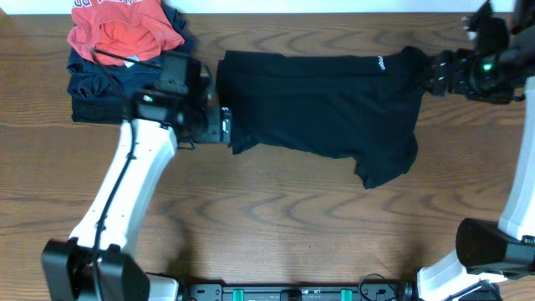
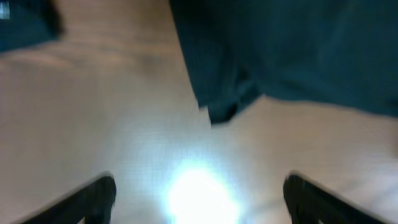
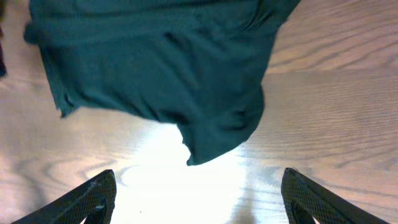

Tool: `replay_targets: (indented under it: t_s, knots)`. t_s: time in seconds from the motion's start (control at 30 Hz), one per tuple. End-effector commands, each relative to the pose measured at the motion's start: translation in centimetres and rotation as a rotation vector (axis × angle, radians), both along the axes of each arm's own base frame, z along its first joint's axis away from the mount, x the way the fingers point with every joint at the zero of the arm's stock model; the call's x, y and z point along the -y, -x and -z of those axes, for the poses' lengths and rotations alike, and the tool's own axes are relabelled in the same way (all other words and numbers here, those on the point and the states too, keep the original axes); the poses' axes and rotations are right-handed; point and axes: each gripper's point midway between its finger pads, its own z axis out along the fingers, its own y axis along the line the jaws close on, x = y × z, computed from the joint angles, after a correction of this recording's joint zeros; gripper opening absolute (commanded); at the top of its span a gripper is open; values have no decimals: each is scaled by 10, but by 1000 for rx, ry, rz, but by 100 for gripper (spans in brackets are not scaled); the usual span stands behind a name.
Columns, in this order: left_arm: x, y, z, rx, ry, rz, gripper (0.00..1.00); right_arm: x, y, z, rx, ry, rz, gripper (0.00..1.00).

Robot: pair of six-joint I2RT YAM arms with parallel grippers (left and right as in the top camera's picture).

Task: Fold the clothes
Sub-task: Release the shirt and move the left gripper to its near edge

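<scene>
The black shirt (image 1: pixel 318 100) lies spread across the middle of the wooden table, with small white lettering (image 1: pixel 380 61) near its back right. A sleeve hangs toward the front right. My left gripper (image 1: pixel 222 125) is at the shirt's left edge. In the left wrist view its jaws (image 2: pixel 199 202) are open over bare table, and the shirt's corner (image 2: pixel 298 50) is just ahead. My right gripper (image 1: pixel 430 73) is at the shirt's back right end. Its jaws (image 3: pixel 196 199) are open over bare table, with the shirt (image 3: pixel 155 68) ahead of them.
At the back left, a red-orange shirt (image 1: pixel 125 29) lies on a stack of folded dark navy garments (image 1: pixel 96 96), right behind my left arm. A dark edge of that stack shows in the left wrist view (image 2: pixel 25 25). The arm bases stand at the front edge.
</scene>
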Motion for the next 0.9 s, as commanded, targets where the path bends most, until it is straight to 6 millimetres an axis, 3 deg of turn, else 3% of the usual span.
replay_targets:
  t_s: [0.0,0.23,0.43,0.87]
  knots:
    - [5,0,39,14,-29,126,87,-11,0,17,-49,13,-20,82]
    - [14,-32,81,116,-107,367,88,-19,-1,35,-89,11,-42,80]
    - [17,-25,117,27,-104,448,86,-19,-2,35,-87,11,-42,80]
    - [45,-7,130,-10,-95,611,79,-19,-10,33,-53,13,-42,80]
